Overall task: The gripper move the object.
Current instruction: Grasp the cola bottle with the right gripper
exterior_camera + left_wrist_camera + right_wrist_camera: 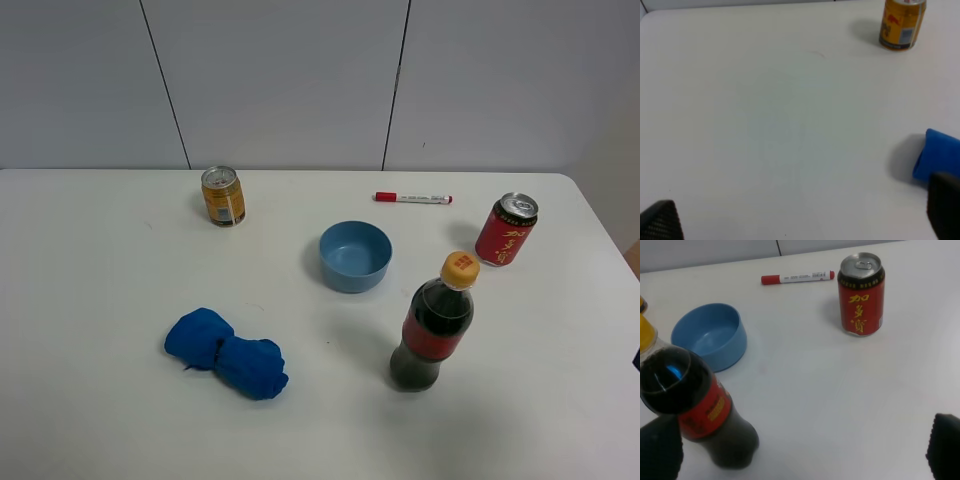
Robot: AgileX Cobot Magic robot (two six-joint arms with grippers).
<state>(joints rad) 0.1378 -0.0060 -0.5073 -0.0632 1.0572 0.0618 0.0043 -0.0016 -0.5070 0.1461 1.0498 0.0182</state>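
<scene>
The cola bottle [437,325], with red label and yellow-orange cap, stands upright on the white table [100,250], front right of the blue bowl. It also shows in the right wrist view [700,410], close to one black fingertip [657,452]. My right gripper [801,452] is open, its fingers wide apart with nothing between them. My left gripper [802,220] is open and empty over bare table. In the exterior high view the arms are out of view, except a dark sliver at the right edge [636,358].
A blue bowl [355,256] sits mid-table. A red can [506,229] and a red-capped marker [413,198] are at the back right. An orange-yellow can [222,195] is at the back left. A crumpled blue cloth [226,352] lies front left.
</scene>
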